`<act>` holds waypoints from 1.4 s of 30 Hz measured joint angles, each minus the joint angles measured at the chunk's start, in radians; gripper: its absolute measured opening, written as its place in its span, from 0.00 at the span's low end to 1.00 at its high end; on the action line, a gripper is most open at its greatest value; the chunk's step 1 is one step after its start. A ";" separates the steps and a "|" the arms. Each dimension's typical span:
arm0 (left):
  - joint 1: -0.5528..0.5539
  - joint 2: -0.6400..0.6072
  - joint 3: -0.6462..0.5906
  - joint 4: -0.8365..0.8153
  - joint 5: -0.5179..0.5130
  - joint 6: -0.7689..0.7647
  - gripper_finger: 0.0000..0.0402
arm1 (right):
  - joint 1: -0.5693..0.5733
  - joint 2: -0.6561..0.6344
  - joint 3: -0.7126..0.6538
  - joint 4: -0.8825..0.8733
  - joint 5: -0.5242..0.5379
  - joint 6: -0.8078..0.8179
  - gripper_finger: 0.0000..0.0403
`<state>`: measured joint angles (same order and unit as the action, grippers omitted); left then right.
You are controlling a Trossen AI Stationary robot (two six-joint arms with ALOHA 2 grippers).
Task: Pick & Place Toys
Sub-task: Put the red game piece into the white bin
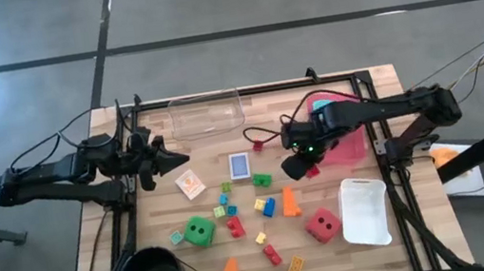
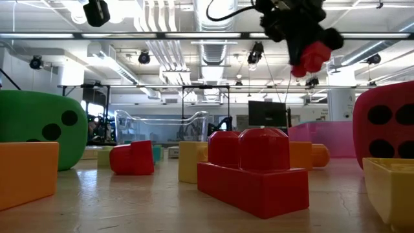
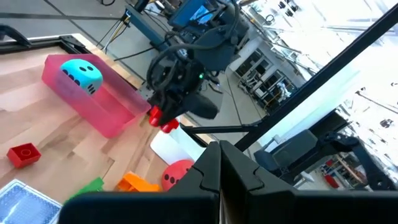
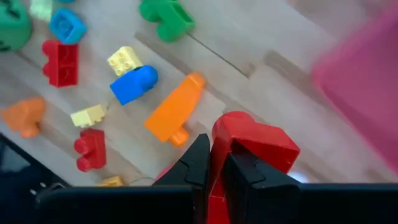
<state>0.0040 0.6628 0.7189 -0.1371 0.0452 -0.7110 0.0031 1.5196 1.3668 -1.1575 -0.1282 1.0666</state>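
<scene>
The right hand (image 1: pixel 302 160), pinching a red brick (image 4: pixel 249 146) clear above the tabletop (image 1: pixel 214 207), is in the carry step; the next move probably calls for shifting it toward the white container at the front right, then spreading its fingers, while the left hand (image 1: pixel 172 161) waits pressed together.

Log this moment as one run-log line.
right claw: shut on red brick, raised beside pink tray | left claw: shut, empty, waiting at table's left | teal die: in pink tray
</scene>
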 joint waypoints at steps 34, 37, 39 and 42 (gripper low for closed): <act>0.005 0.000 0.000 -0.156 -0.144 -0.335 0.01 | 0.525 -0.243 -0.147 -0.282 0.018 0.622 0.04; 0.005 0.000 0.000 -0.156 -0.147 -0.361 0.01 | 0.562 -0.244 -0.193 -0.229 0.017 0.630 0.04; 0.005 0.000 0.000 -0.156 -0.147 -0.364 0.01 | 0.581 -0.247 -0.237 -0.164 0.018 0.631 0.04; 0.005 0.000 0.000 -0.155 -0.147 -0.364 0.01 | 0.608 -0.251 -0.321 -0.025 0.021 0.664 0.04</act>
<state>0.0093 0.6628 0.7189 -0.2926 -0.1017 -1.0752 0.6109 1.2690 1.0457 -1.1827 -0.1067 1.7304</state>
